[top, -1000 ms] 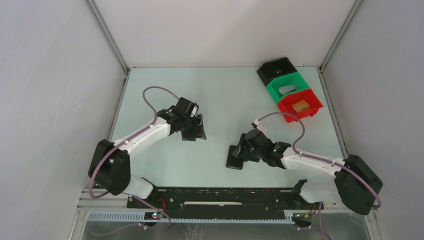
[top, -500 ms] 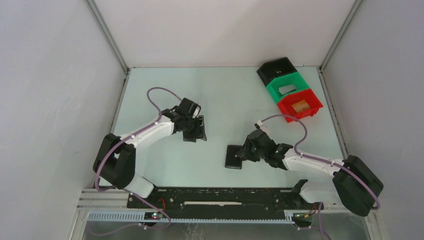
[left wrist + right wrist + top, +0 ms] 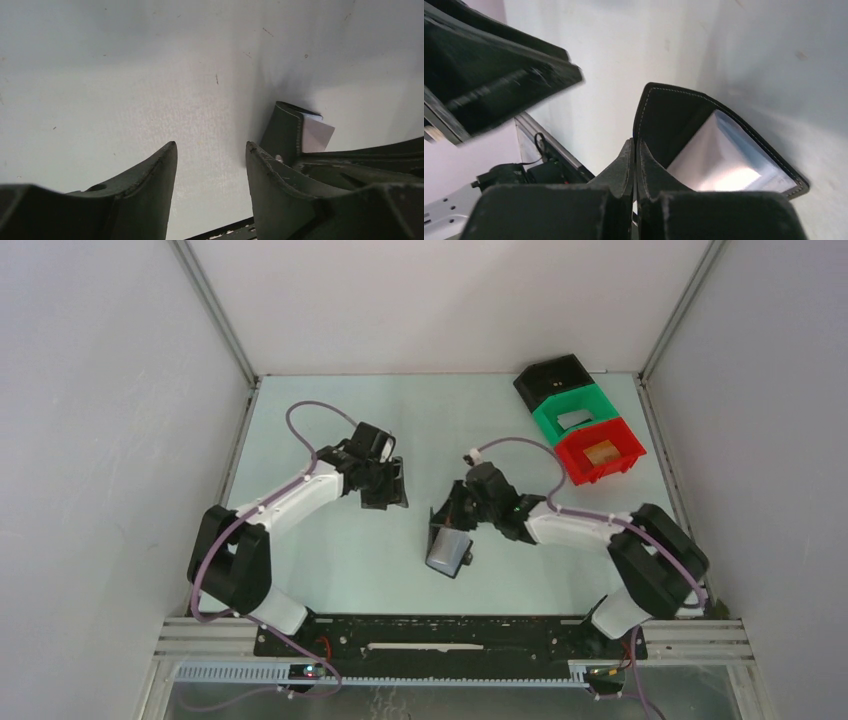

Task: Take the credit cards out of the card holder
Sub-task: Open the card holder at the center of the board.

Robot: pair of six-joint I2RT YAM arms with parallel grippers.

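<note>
Card holder point(image 3: 448, 548) tipped up mid-surface point(image 3: 330, 420), flap edge apparently pinched in clenched R gripper point(image 3: 634, 150); L gripper point(image 3: 211, 146) released, empty, nearby. Risk: slip from thin pinch, flop shut; credit cards point(image 3: 317, 134) sliding out uncontrolled.

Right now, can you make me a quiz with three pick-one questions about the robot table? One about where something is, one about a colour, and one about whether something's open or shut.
1. Where do the bins stand?
A) at the far right of the table
B) in the near left corner
C) between the two arms
2. What colour is the middle bin?
A) blue
B) green
C) yellow
3. How is the left gripper?
A) shut on a card
B) shut and empty
C) open

1 A: they line up along the far right edge.
2 B: it sits between the black bin and the red bin.
3 C: bare table shows between its jaws.
</note>
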